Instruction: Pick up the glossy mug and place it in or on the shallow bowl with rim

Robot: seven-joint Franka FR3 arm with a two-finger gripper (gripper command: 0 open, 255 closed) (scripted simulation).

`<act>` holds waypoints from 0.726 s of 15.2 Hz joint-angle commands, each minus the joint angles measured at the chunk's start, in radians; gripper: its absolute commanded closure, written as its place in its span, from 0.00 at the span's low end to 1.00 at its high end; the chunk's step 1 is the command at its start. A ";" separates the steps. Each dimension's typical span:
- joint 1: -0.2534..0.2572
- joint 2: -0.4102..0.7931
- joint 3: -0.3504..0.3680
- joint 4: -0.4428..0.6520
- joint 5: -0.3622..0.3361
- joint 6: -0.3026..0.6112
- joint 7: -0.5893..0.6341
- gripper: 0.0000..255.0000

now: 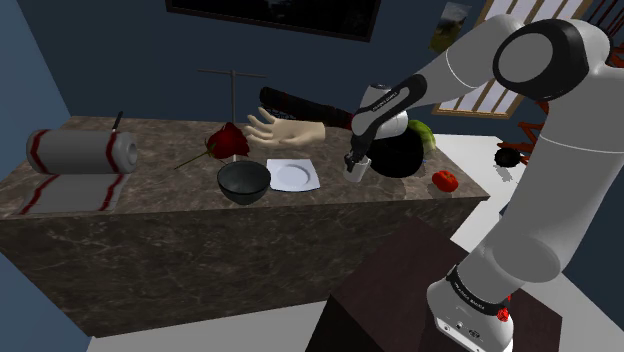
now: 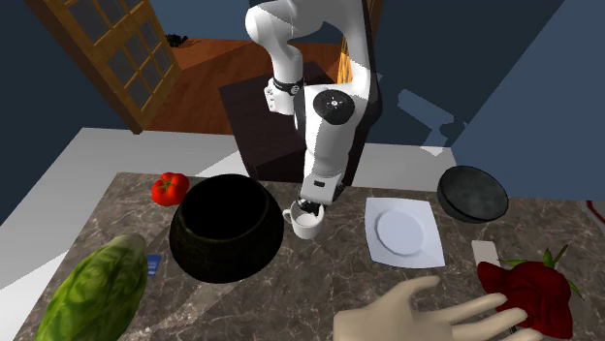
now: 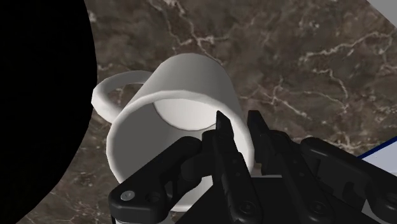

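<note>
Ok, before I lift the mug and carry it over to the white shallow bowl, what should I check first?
1. Grip: hand shut across the white mug wall, straddling the rim: ok.
2. Mug upright, resting on the counter: ok.
3. Clearance from the big black pot beside the mug's handle: cannot tell, they look very close.
4. White shallow bowl empty: ok.
5. Counter between mug and bowl free of other things: ok.
</note>
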 commanded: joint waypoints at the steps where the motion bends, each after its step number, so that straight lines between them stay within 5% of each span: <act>1: 0.000 0.000 0.000 0.000 0.000 0.000 0.000 1.00; 11: 0.006 -0.045 -0.008 0.005 -0.017 -0.048 0.011 1.00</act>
